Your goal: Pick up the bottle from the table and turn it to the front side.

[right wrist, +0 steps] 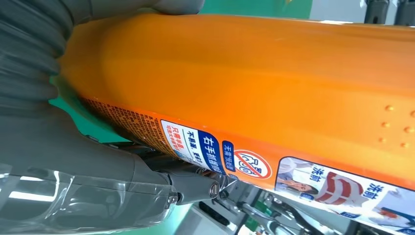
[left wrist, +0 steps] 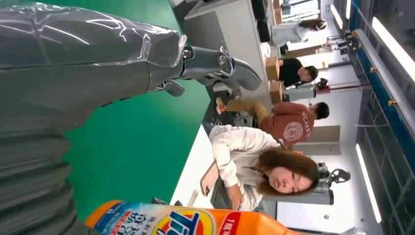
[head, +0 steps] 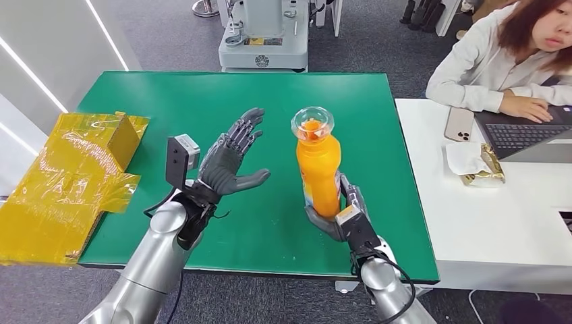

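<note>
Standing on legs, the green table (head: 202, 101) lies under both arms. At four o'clock, the right hand (head: 335, 219) holds the orange bottle (head: 318, 172) up low, cap on top, likely for turning. At nine o'clock, the left hand (head: 233, 158) waits wide, holding nothing.

Bottle (head: 318, 169): orange, held upright by the right hand (head: 340, 214) above the green table (head: 202, 101) somewhat right of its centre.
Left hand (head: 233, 158): raised alongside, fingers spread.

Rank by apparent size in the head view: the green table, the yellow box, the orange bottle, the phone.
1. green table
2. yellow box
3. orange bottle, raised nearer the camera
4. phone
</note>
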Motion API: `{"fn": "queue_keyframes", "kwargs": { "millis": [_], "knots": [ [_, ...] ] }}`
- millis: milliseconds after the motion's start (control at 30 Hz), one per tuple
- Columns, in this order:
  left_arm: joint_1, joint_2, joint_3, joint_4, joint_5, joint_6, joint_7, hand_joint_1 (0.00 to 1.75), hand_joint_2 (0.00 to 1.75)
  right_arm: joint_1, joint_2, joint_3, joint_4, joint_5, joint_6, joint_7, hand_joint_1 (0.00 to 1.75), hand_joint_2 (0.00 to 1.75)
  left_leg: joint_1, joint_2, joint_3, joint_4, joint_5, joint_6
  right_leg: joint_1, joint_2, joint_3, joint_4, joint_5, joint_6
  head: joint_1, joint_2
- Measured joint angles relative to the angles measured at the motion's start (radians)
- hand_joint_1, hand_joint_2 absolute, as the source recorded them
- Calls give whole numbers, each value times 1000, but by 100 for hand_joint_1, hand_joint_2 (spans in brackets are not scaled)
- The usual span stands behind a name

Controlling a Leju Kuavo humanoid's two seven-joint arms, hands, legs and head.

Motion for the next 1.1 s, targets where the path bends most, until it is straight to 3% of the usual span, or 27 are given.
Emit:
{"fn": "queue_keyframes", "kwargs": {
  "millis": [200, 433, 767, 1100],
  "knots": [
    [-76, 1, -14, 65, 46, -33, 29, 0, 175, -108, 24, 1, 105, 1, 8, 5, 175, 175, 0, 0, 0, 0, 0, 0, 0, 0, 0, 0, 0, 0, 0, 0],
    [-104, 5, -16, 111, 56, -37, 37, 0, 175, -152, 49, 3, 172, 0, 9, 2, 175, 175, 0, 0, 0, 0, 0, 0, 0, 0, 0, 0, 0, 0, 0, 0],
    [-105, -6, -39, 124, -54, 107, -13, 0, 175, -220, 110, 9, 288, -15, 4, 7, 175, 175, 0, 0, 0, 0, 0, 0, 0, 0, 0, 0, 0, 0, 0, 0],
    [-105, -21, -53, 124, -60, 114, -14, 0, 175, -263, 172, 14, 369, 0, 20, 16, 175, 175, 0, 0, 0, 0, 0, 0, 0, 0, -1, 0, 0, 0, 0, 0]
  ]
}}
